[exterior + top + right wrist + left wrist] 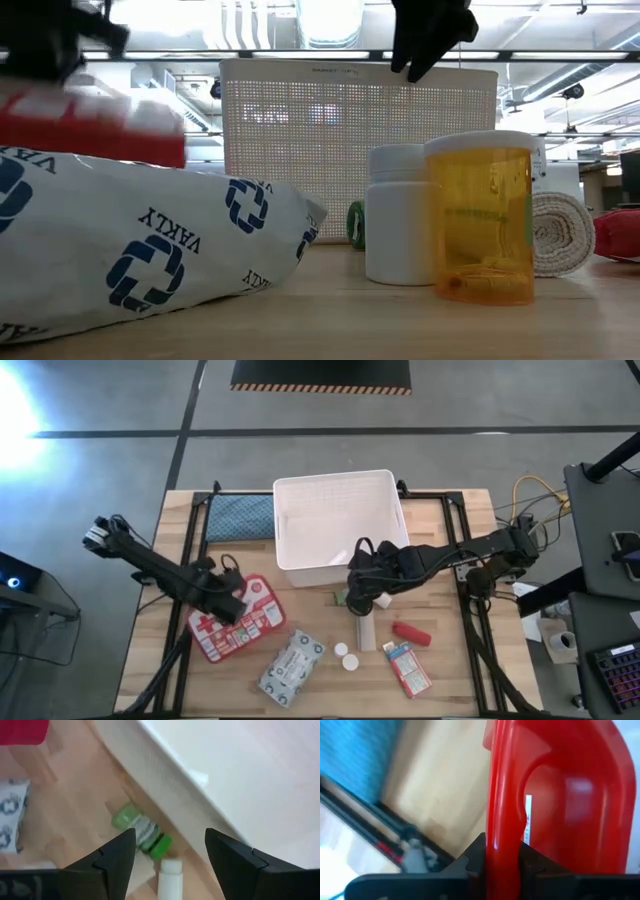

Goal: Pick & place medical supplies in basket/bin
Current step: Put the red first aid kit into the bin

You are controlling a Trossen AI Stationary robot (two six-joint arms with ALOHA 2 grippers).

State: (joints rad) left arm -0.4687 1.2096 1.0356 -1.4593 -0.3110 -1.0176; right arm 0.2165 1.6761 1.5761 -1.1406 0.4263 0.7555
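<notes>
nearby, green bottle against tub

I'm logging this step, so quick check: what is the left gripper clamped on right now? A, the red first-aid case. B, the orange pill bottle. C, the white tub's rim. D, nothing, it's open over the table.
A: in the left wrist view the left gripper pinches the edge of the red first-aid case, and the high view shows that arm ending at the case.
</notes>
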